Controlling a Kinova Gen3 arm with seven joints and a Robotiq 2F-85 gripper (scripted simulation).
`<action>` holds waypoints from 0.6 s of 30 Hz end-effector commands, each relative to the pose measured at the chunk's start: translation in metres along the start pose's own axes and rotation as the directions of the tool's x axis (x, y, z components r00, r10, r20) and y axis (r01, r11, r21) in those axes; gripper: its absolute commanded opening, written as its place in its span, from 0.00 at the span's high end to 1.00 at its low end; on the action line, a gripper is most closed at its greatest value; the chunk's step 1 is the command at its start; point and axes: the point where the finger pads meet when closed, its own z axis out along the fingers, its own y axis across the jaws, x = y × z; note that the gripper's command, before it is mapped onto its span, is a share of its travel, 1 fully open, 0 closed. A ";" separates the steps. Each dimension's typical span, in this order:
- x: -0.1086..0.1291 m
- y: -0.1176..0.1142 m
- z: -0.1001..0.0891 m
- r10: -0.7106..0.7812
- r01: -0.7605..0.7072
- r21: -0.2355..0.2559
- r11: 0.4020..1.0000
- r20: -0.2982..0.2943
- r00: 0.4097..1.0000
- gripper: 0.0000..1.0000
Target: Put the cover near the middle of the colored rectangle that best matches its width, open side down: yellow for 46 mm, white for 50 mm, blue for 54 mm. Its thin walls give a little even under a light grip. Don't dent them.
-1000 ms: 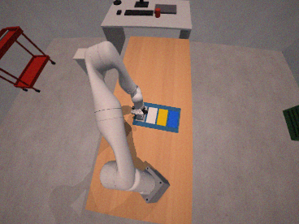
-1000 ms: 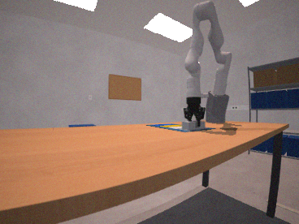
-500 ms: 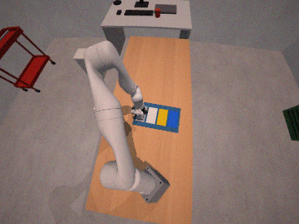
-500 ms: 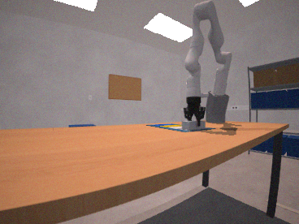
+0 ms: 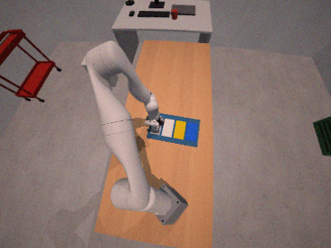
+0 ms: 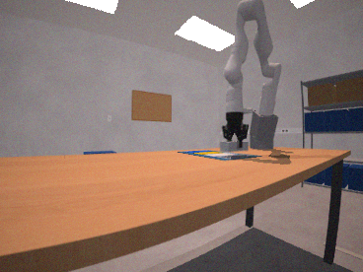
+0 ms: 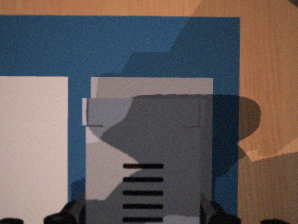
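The grey cover (image 7: 147,150), with a row of dark slots in its top, is held above the left end of the dark blue mat (image 5: 174,130), beside the white rectangle (image 5: 167,128). The yellow rectangle (image 5: 180,129) and blue rectangle (image 5: 192,131) lie further right. My gripper (image 5: 154,123) points straight down and is shut on the cover (image 5: 155,128), with one finger on each long side in the wrist view (image 7: 142,217). In the side view the gripper (image 6: 235,137) holds the cover (image 6: 229,146) just above the mat. The white rectangle (image 7: 32,150) lies right of the cover.
My arm's base (image 5: 168,208) stands at the near end of the wooden table. A grey desk (image 5: 163,20) with a keyboard and a red cup is beyond the far end. A red cart (image 5: 24,67) stands at the left and a green crate (image 5: 324,135) at the right.
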 end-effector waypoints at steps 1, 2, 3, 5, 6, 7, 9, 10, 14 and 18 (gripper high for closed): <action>-0.001 0.004 -0.012 0.002 -0.002 -0.004 1.000 0.001 1.000 1.00; -0.001 0.004 -0.015 0.002 -0.002 -0.004 1.000 0.001 1.000 1.00; -0.001 0.004 -0.017 0.002 -0.002 -0.004 1.000 0.001 1.000 1.00; -0.001 0.004 -0.019 0.002 -0.002 -0.004 1.000 0.001 1.000 1.00; -0.001 0.004 -0.019 0.002 -0.002 -0.004 1.000 0.001 1.000 1.00; -0.003 0.004 -0.022 0.001 -0.001 -0.005 1.000 0.004 1.000 1.00; -0.001 0.004 -0.026 0.002 -0.002 -0.004 1.000 0.001 1.000 1.00; -0.001 0.004 -0.027 0.002 -0.002 -0.004 1.000 0.001 1.000 1.00; -0.002 0.004 -0.033 0.002 -0.002 -0.005 1.000 0.002 1.000 1.00; -0.002 0.004 -0.036 0.001 -0.001 -0.005 1.000 0.003 1.000 1.00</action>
